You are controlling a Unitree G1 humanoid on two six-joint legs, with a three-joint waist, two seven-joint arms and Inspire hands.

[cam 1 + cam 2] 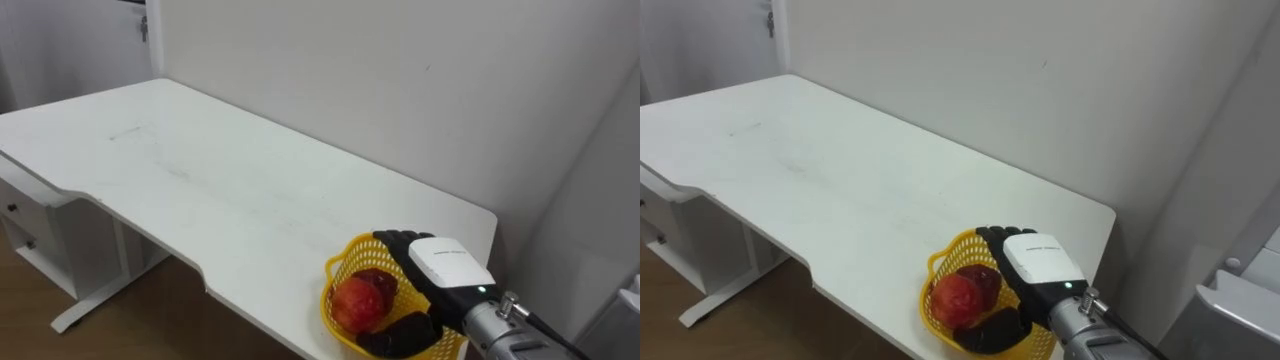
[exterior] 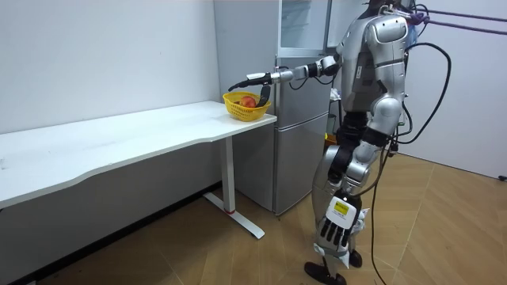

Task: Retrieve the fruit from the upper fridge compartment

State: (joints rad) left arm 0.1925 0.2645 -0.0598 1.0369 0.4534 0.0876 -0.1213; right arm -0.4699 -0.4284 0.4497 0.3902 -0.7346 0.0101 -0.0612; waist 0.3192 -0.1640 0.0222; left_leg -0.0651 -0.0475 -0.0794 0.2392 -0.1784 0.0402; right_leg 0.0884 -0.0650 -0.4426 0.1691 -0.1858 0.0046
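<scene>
- Now: yellow basket [image 1: 330,300] sits on the worktop [image 1: 200,170], at the end corner nearest the fridge [image 2: 301,127].
- Right hand [image 1: 445,262] is on it; fingers [image 1: 395,240] straight out over the far rim, thumb side low on the near wall. Reads as an open hand, not a clamp on the rim.
- Load: one red fruit [image 1: 355,305], a darker one behind it.
- Handling, my guess: open plastic weave, light, a bit springy; rim should flex under a hard squeeze. Fruit is loose and will roll if tipped. Best hold is the rim, kept level.
- Left hand [image 2: 337,229] hangs by the thigh, fingers loose, holding nothing.
- Surface: white, smooth, probably slick; basket lies near the edge.
- Room: plain pale wall [image 1: 350,80] behind, wood floor [image 2: 444,237]; robot stands in front of the fridge, right arm stretched out over the worktop's end.
</scene>
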